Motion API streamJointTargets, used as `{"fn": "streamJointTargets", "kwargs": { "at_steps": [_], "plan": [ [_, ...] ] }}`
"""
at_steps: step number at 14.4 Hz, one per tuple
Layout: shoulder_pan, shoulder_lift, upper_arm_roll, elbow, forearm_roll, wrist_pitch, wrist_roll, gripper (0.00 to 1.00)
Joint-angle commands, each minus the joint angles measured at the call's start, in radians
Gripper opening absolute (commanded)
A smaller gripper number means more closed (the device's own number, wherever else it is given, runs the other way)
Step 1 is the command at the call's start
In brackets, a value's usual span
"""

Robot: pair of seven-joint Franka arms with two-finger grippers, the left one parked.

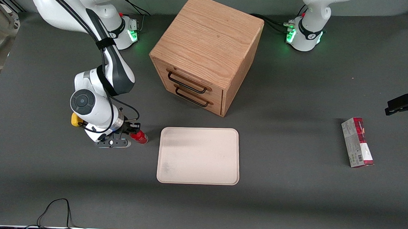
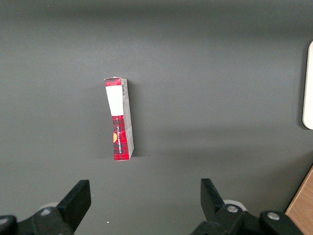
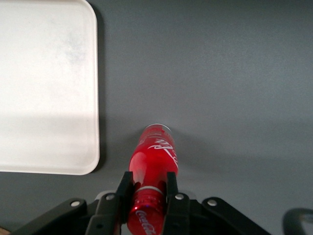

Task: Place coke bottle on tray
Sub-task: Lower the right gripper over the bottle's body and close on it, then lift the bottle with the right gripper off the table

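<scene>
The coke bottle (image 1: 139, 136) is small and bright red and is held up above the table, beside the tray's short edge at the working arm's end. My right gripper (image 1: 134, 131) is shut on it. In the right wrist view the two black fingers (image 3: 124, 188) press the bottle's neck just under the cap, and the red body (image 3: 155, 152) sticks out past the gripper (image 3: 147, 180). The cream-beige tray (image 1: 198, 155) lies flat and bare a short way from the bottle. It also shows in the right wrist view (image 3: 44, 88).
A wooden drawer box (image 1: 206, 50) with two black handles stands farther from the front camera than the tray. A yellow lump (image 1: 75, 120) peeks out by the working arm's wrist. A red-and-white carton (image 1: 357, 142) lies toward the parked arm's end, also in the left wrist view (image 2: 120, 120).
</scene>
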Motion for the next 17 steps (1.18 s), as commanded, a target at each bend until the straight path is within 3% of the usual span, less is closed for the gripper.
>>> {"fn": "streamJointTargets", "kwargs": {
  "at_steps": [1, 3, 13, 17],
  "plan": [
    [0.004, -0.004, -0.003, 0.010, -0.007, -0.009, -0.017, 0.00],
    [0.003, -0.007, -0.003, 0.042, -0.007, -0.048, -0.017, 0.00],
    [-0.005, -0.015, -0.004, 0.505, -0.007, -0.596, -0.015, 0.00],
    [-0.007, -0.015, -0.004, 0.629, -0.005, -0.733, -0.018, 0.00]
  ]
}}
